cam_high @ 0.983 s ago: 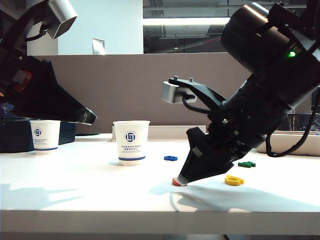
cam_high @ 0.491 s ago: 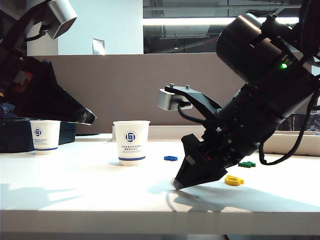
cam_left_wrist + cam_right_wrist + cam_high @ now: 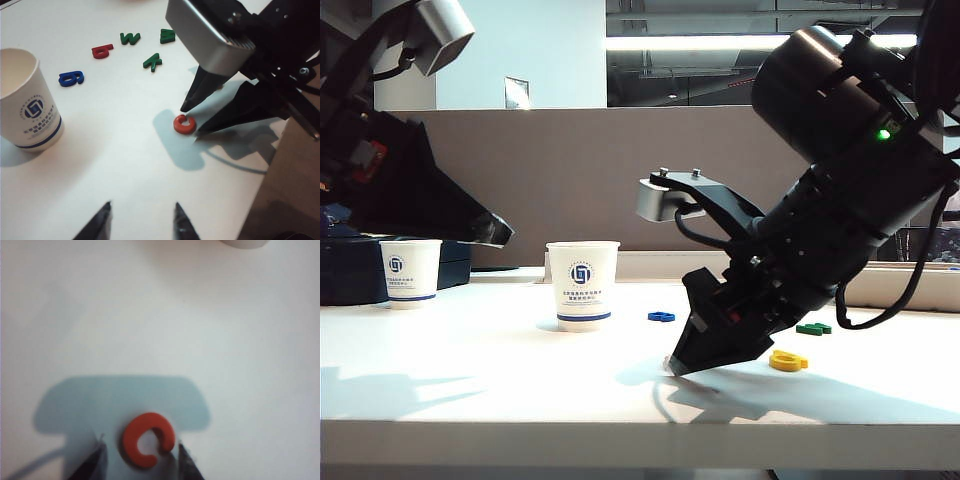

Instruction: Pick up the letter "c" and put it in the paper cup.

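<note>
— Orange-red letter "c" [image 3: 148, 439]: where is it seen?

— It is seen lying flat on the white counter [image 3: 470, 390], set between the two dark fingertips [image 3: 96, 456] of the right hand [image 3: 189, 119]. Whether the tips touch it cannot be told; a narrow strip of counter appears to be left on each side in the right wrist view. In the exterior view the letter is hidden behind that hand [image 3: 672, 366].

— How are the hands held?

— The right hand is lowered to the counter with its fingers spread apart around the letter, nothing clamped. The left hand [image 3: 141, 220] is held above the counter, well away from the letter, its two tips also spread apart and empty.

— And the paper cup?

— The paper cup [image 3: 583, 285], white with a round blue logo and a blue band near its base, is stood upright on the counter, apart from the letter. A smaller-looking alike cup [image 3: 410, 272] is stood farther off at the far left of the exterior view.

— What else is scattered there?

— A blue piece [image 3: 71, 78], a darker red piece [image 3: 102, 51], green letters [image 3: 130, 38] and a yellow piece [image 3: 787, 361] are laid flat on the counter, all clear of the hands.
</note>
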